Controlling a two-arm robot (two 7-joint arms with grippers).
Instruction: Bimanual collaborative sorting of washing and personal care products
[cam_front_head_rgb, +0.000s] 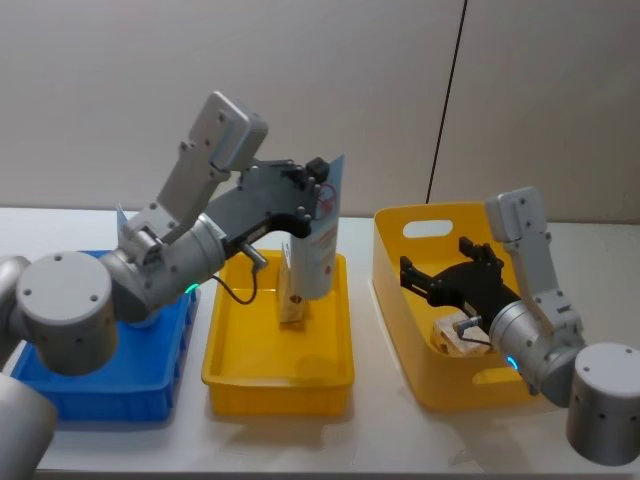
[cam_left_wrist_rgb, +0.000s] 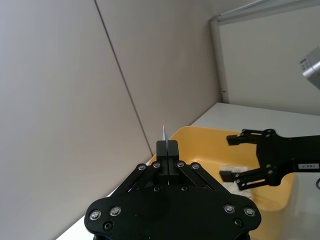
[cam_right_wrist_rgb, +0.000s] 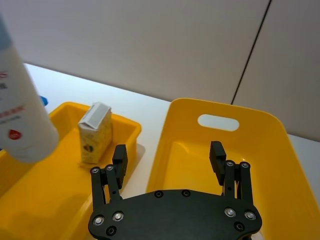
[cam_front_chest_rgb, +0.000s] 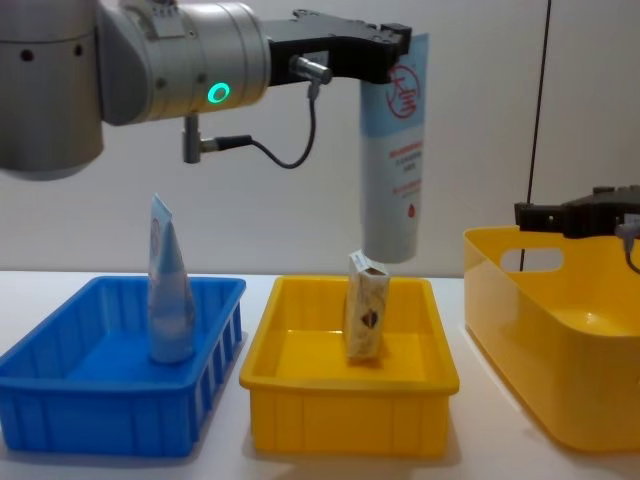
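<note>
**Pale-blue tube (cam_front_chest_rgb: 392, 150) aloft above the yellow tray (cam_front_chest_rgb: 350, 412): sorting part done**

The left gripper (cam_front_chest_rgb: 398, 45) is clamped on the flat upper end of the tube, which hangs upright, cap end down, over the tray. Its lower end lies just above a cream carton (cam_front_chest_rgb: 365, 318) that stands in the tray; whether the two touch cannot be told. To the tray's left, a blue bin (cam_front_chest_rgb: 100, 410) holds a second tube (cam_front_chest_rgb: 170, 290), standing upright. To the tray's right, the right gripper (cam_right_wrist_rgb: 168, 151) hovers with its fingers apart over a deep yellow bin (cam_front_head_rgb: 440, 385), in which a cream packet (cam_front_head_rgb: 450, 335) lies. Judged from this layout, three items are binned and one is in hand. What is left appears to be setting down the held tube, probably in the deep yellow bin, and whatever the right gripper is to do with the packet.
</note>
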